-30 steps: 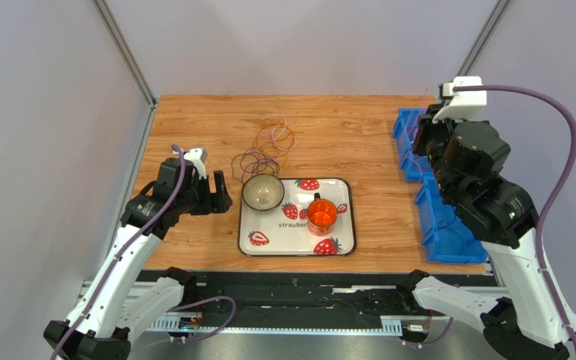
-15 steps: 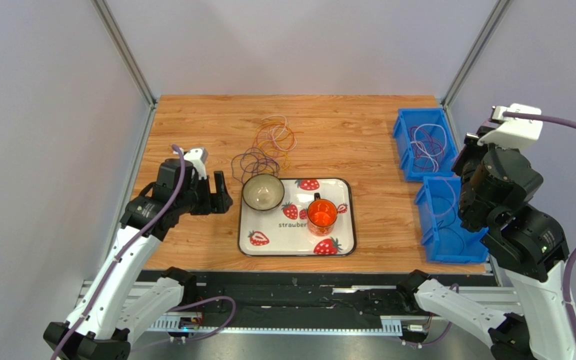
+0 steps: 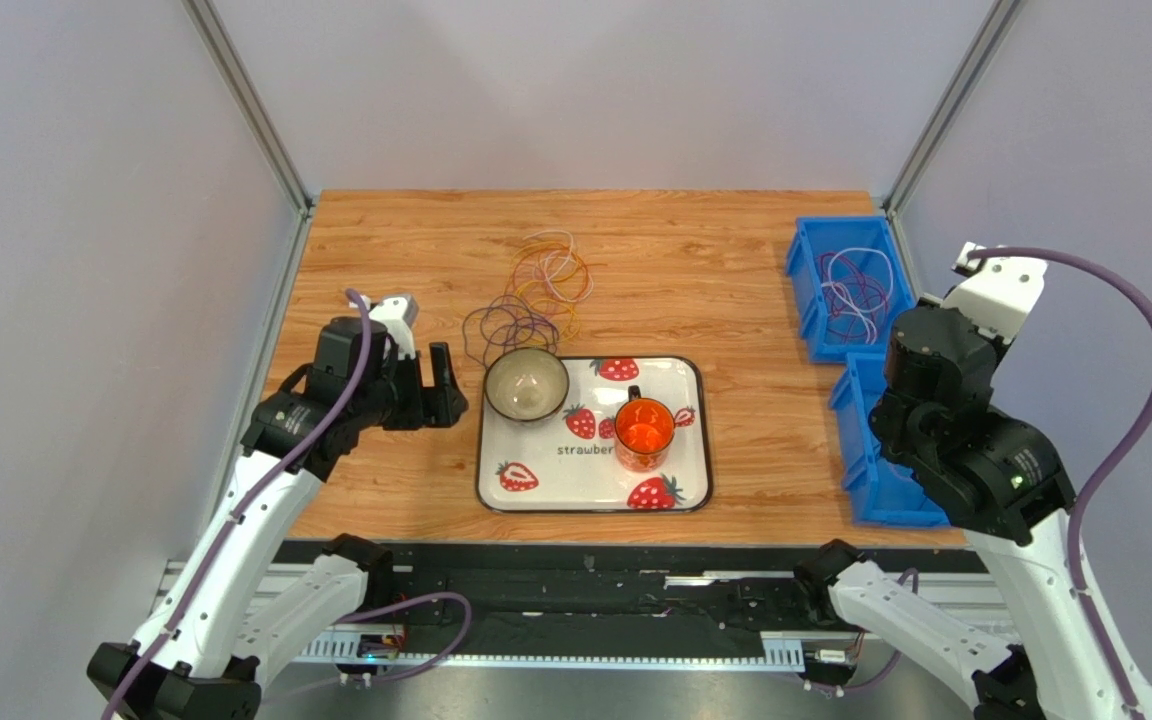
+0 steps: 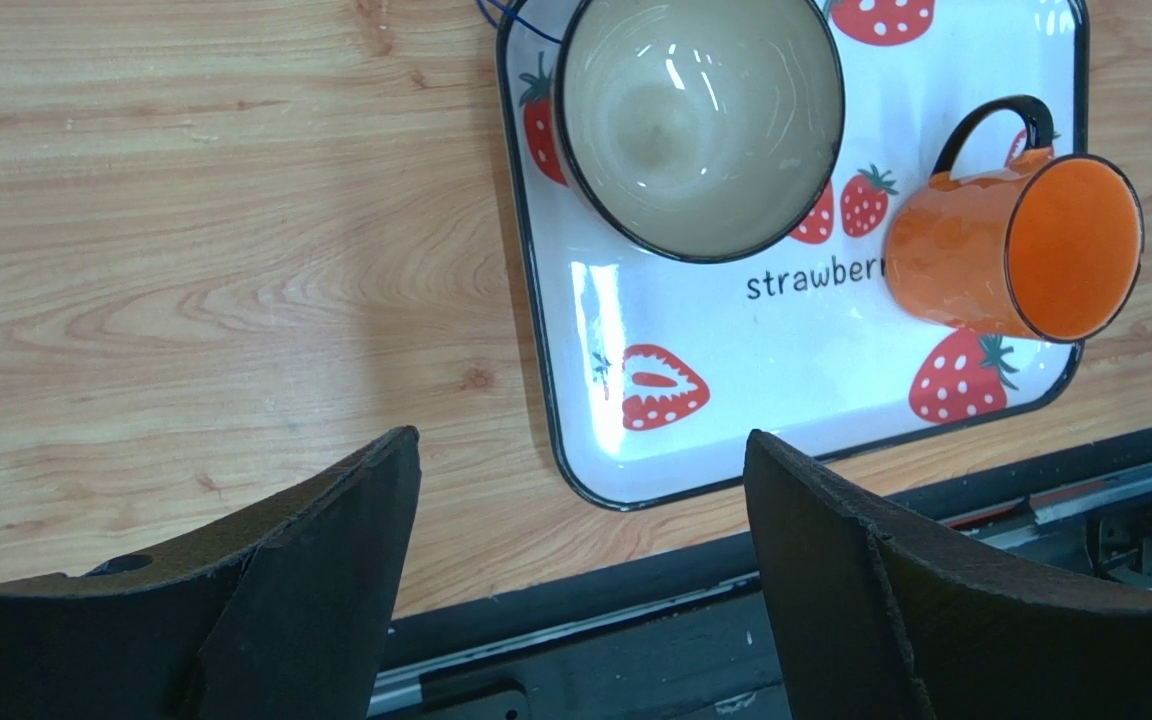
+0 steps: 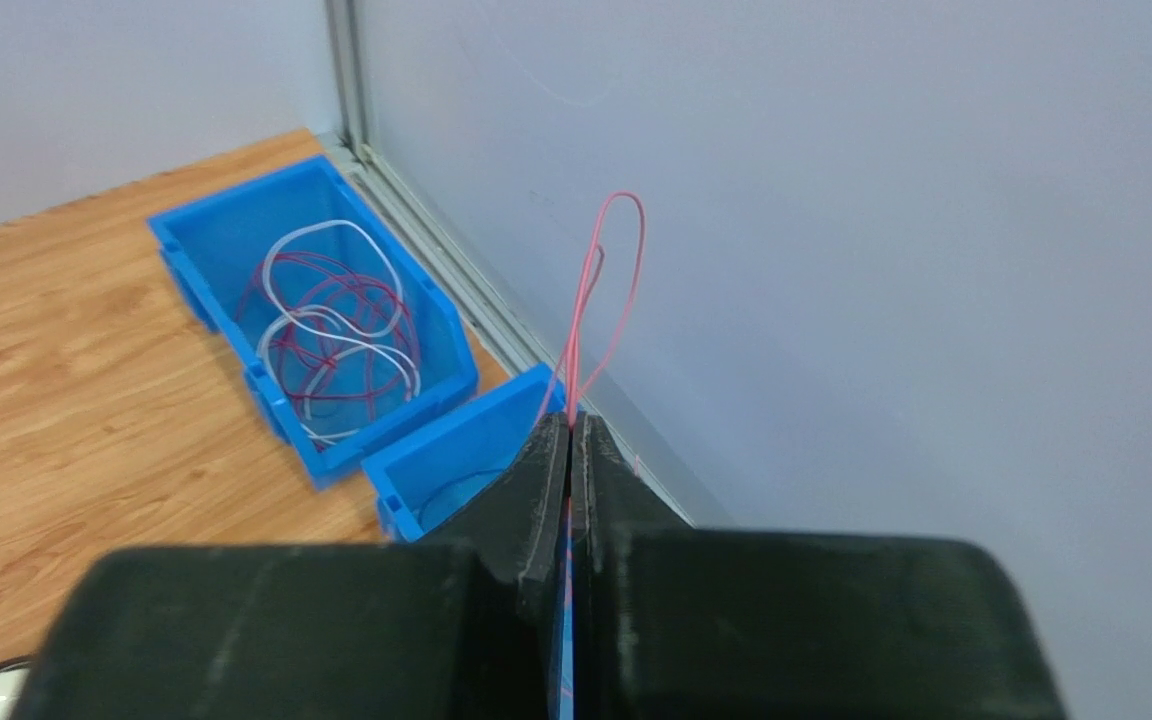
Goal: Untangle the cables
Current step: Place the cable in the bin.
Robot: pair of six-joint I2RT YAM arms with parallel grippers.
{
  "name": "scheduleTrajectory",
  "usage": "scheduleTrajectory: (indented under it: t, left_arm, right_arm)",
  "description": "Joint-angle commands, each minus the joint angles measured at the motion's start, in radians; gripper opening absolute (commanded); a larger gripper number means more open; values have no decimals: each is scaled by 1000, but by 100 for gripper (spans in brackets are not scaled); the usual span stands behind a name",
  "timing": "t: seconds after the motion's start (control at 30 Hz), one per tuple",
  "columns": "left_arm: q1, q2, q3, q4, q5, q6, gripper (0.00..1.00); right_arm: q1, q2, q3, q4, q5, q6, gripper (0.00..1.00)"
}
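Your right gripper (image 5: 570, 432): fingers pressed together, pinching reddish-pink cable (image 5: 609, 285). Loop stands up above tips, against grey wall. Below fingers, near blue bin (image 5: 455, 450). Beyond it, far blue bin (image 5: 425, 300) holds white and dark-red loops (image 5: 334, 338).

Your left gripper (image 4: 582, 450): fingers wide apart, gripping nothing, over wood at left edge of strawberry tray (image 4: 778, 375). On tray: bowl (image 4: 695, 120), orange mug (image 4: 1010, 248).

Tangle of cables (image 3: 537, 293) lies on table (image 3: 387, 240) just beyond bowl. You see purple loop reaching tray corner.

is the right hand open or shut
Shut on a pink cable loop. In the right wrist view the right hand has its fingers pressed together, the loop sticking up between them.
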Motion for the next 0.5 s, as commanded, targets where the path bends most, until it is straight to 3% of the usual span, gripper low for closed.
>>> scheduleTrajectory:
  t: [0.0, 0.17, 0.23, 0.47]
  left_arm:
    - [4, 12, -3, 32, 21, 23, 87]
    - [4, 11, -1, 30, 18, 22, 87]
    - [4, 8, -1, 30, 15, 22, 86]
    - [4, 6, -1, 30, 15, 23, 86]
  right_arm:
    - [-183, -5, -52, 9, -136, 56, 0]
    - [-582, 50, -122, 9, -601, 109, 0]
    - [-639, 62, -147, 23, -699, 122, 0]
    - [-722, 105, -212, 49, -786, 169, 0]
